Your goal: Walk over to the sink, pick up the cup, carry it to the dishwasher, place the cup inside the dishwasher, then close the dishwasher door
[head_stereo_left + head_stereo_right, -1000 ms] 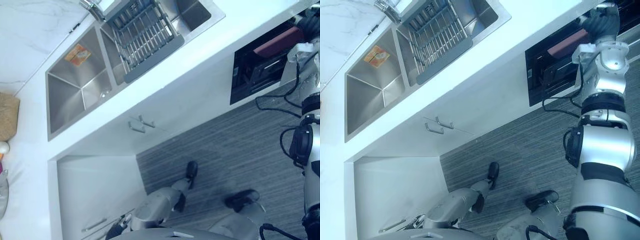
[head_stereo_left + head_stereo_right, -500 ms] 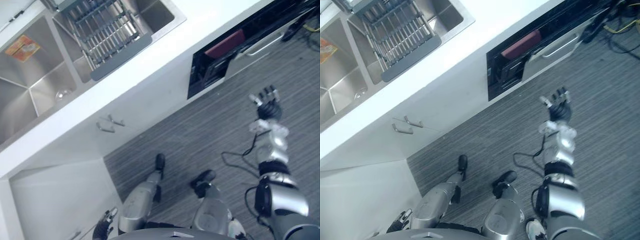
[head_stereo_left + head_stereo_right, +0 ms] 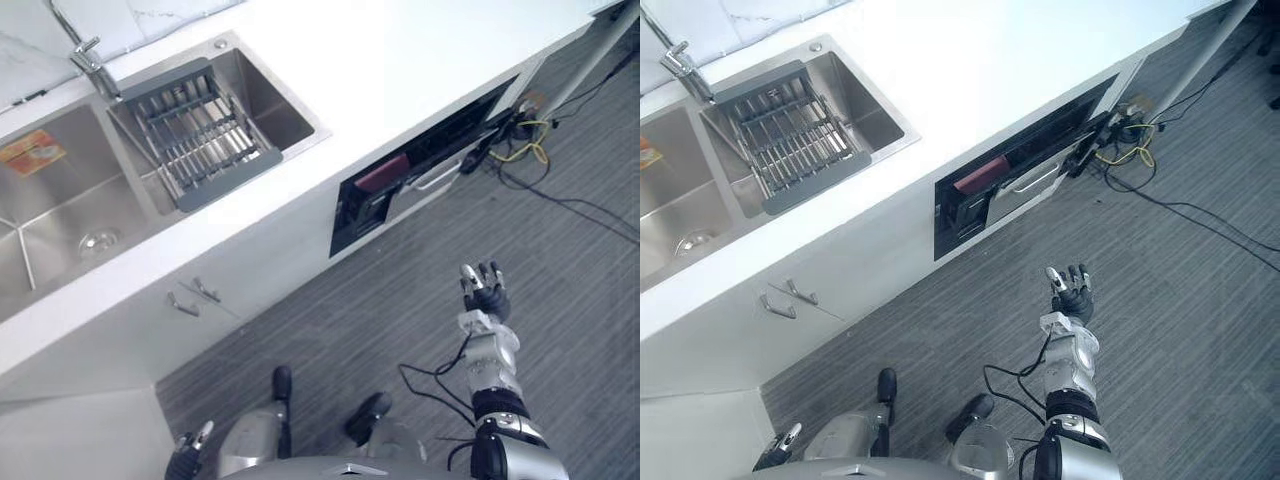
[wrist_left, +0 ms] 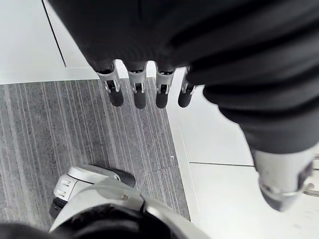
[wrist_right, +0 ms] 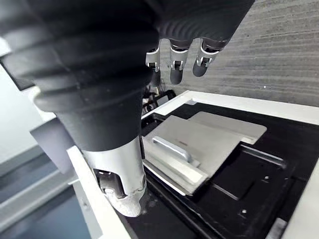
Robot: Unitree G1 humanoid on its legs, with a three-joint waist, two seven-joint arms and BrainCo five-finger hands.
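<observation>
Steel sink (image 3: 50, 215) holds a grey rack (image 3: 195, 140); we see the dishwasher (image 3: 455, 138) partly open, cables (image 3: 520, 152) beside it, our right hand (image 3: 483, 290) and left hand (image 4: 139, 97) loose-fingered, empty.

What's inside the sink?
In the sink, a grey dish rack sits in one basin and a flat orange thing lies in the other. The basin floor under the rack is mostly hidden by its bars.

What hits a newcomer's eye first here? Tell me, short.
The steel double sink in the white counter, with a grey rack across one basin. Then the dishwasher gaping dark in the counter front, and the right hand raised open over the striped floor.
</observation>
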